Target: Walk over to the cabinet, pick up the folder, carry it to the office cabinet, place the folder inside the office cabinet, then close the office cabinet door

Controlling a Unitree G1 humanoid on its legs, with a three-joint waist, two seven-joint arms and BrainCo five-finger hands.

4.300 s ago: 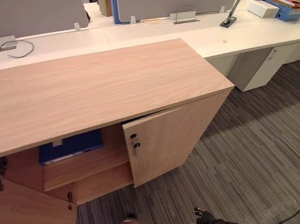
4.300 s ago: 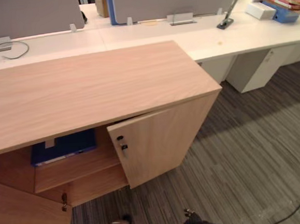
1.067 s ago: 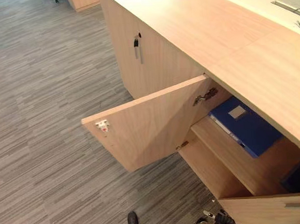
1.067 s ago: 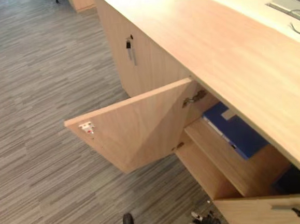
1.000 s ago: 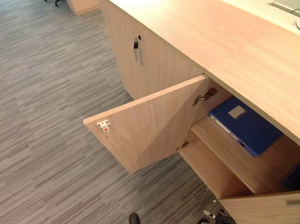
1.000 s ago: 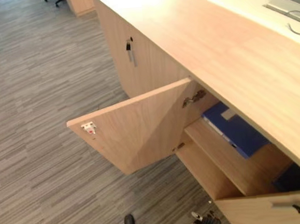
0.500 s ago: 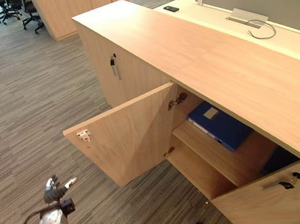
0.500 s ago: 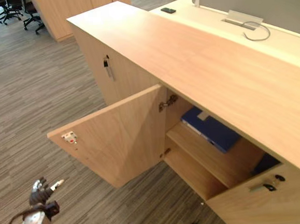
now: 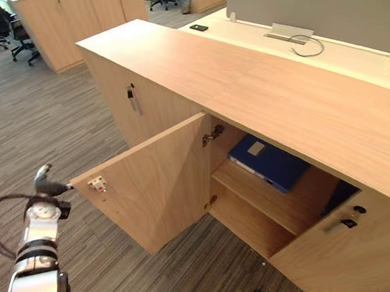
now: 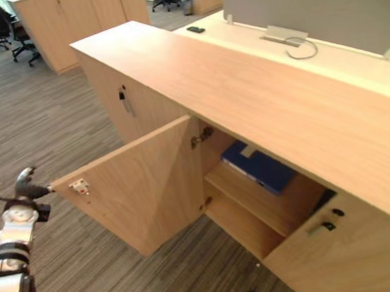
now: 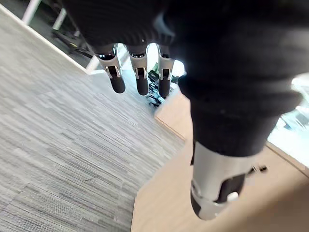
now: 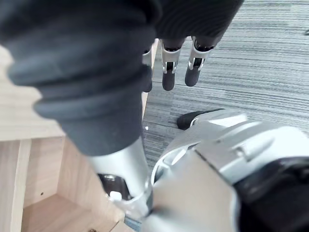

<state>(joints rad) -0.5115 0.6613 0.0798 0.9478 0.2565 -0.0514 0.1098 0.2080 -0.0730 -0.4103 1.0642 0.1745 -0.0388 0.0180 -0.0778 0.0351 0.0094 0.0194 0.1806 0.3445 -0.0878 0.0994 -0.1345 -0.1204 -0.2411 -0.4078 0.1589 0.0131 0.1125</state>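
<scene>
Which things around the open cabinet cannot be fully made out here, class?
Left eye view: far end of the folder, hidden under the cabinet top.
Dark blue thing beside it: mostly hidden by the right door.
Small dark item on the white desk: too small to identify.

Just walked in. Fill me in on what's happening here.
The robot stands before the office cabinet, its left door wide open, its right door ajar. The blue folder lies flat on the upper shelf inside. The left hand, fingers straight, is at the left door's free edge, likely to push it shut. The right hand hangs relaxed above the floor, holding nothing.
</scene>
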